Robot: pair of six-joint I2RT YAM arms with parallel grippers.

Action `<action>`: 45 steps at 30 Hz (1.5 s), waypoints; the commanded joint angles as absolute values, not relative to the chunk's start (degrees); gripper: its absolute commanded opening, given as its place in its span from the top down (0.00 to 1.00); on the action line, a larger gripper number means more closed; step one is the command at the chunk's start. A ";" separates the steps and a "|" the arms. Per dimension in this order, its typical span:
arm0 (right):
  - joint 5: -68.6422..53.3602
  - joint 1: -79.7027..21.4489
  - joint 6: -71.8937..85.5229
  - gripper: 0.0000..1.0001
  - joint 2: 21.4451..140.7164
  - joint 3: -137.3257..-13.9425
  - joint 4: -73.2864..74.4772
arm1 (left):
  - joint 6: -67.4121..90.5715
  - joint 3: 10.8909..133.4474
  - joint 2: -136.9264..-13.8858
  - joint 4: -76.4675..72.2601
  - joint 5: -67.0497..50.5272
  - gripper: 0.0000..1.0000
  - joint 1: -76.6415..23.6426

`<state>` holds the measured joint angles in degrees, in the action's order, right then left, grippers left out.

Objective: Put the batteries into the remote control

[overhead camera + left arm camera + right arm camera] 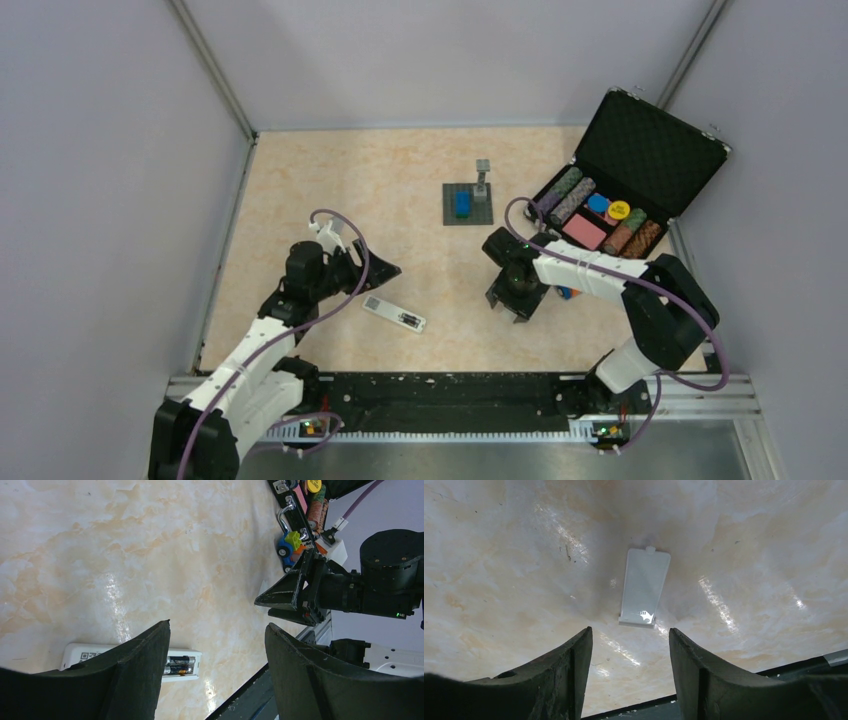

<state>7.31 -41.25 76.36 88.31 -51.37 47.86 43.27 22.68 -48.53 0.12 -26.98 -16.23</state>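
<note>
The white remote control (pixel 392 313) lies back side up on the table between the arms. Two dark batteries (pixel 177 664) sit side by side in its recess at one end, also seen from above (pixel 409 320). My left gripper (pixel 376 272) is open and empty, hovering just above and left of the remote (pixel 82 653); its left finger (pixel 135 675) hides the remote's middle. My right gripper (pixel 520 297) is open and empty over a flat white battery cover (pixel 645 587) lying on the table just ahead of its fingertips (pixel 580 645).
An open black case (pixel 650 150) of poker chips stands at the back right. A grey baseplate (pixel 480 215) with a blue block sits at the back middle. A small blue toy car (pixel 289 546) lies by the case. The black rail (pixel 440 390) runs along the near edge.
</note>
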 commanded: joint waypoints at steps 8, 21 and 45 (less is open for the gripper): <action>7.47 -42.01 82.69 0.50 88.30 -48.51 46.86 | 41.80 22.68 -46.32 -0.54 -25.84 0.26 -16.44; 8.30 -42.10 83.10 0.57 89.34 -47.24 45.25 | 41.20 22.81 -46.67 -0.20 -25.84 0.26 -16.44; 11.63 -42.14 74.34 0.66 92.45 -47.07 43.09 | 40.95 22.76 -46.45 -0.26 -25.72 0.26 -16.43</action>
